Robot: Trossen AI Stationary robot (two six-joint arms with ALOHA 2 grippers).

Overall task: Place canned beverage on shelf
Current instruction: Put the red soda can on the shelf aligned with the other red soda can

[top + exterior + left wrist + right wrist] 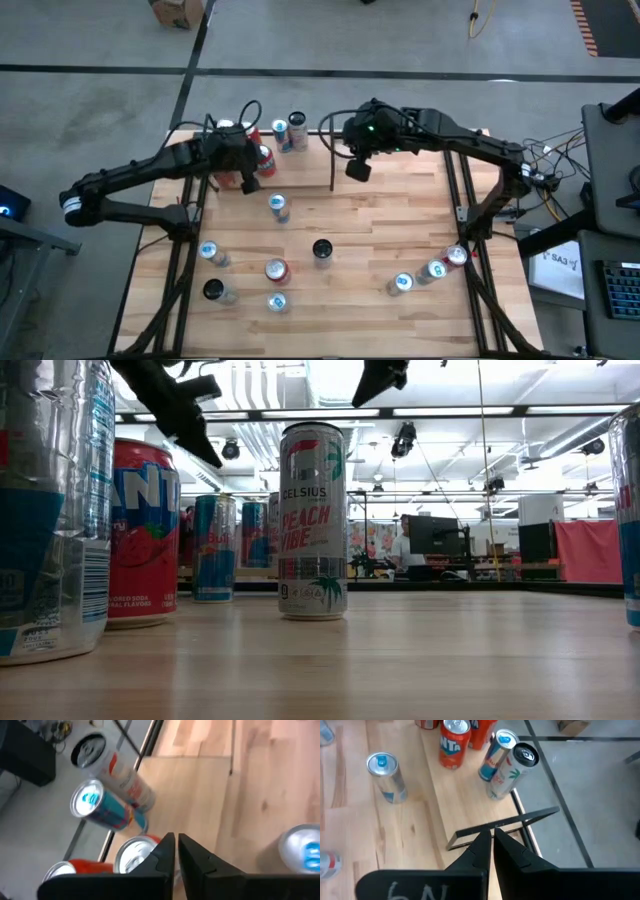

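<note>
The left end effector [247,172] hid part of the red can [264,160] under it on the shelf [300,160]; its fingers were pressed together, gripping nothing. Bare desk [390,230] lay open just ahead. The right end effector [357,168] hovered beyond the shelf's black frame, also pinched shut, empty.

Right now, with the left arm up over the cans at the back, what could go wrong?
1. The left end effector is shut and empty, just above the tightly packed cans on the shelf. A sideways move could tip the orange can or the blue can beside it.
2. The blue can and the white can stand near the shelf's outer edge; a nudge might send them off.
3. The right end effector, also shut, hovers near the shelf frame and could catch it.
</note>
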